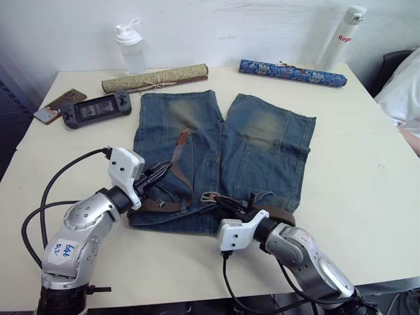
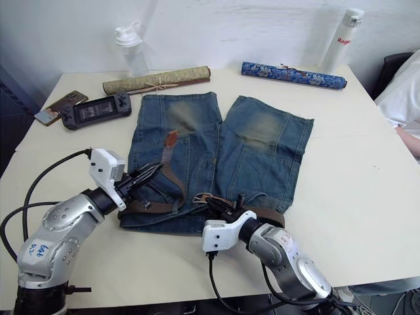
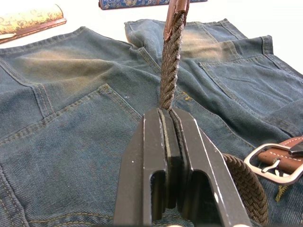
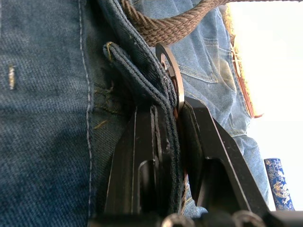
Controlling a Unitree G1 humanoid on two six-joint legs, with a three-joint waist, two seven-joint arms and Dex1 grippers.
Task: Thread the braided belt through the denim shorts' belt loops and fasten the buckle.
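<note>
Bright, even light with soft shadows; the pale table (image 1: 367, 170) glares white in the sharp wrist views.

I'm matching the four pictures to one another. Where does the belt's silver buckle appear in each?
Left eye view: the buckle lies at the waistband's middle, beside the right gripper.
Right eye view: same spot.
Left wrist view: at the right edge.
Right wrist view: edge-on above the fingers.
Shared landmark: the braided belt.

One pair of denim shorts (image 1: 223, 154), one braided belt (image 1: 180, 177) with one buckle (image 1: 210, 197), two rolled cloth tubes (image 1: 155, 79) (image 1: 292, 73), two bottles (image 1: 130, 47) (image 1: 342, 36), one handheld game console (image 1: 96, 109), and possibly one phone (image 1: 59, 105) at the table's far left edge.
</note>
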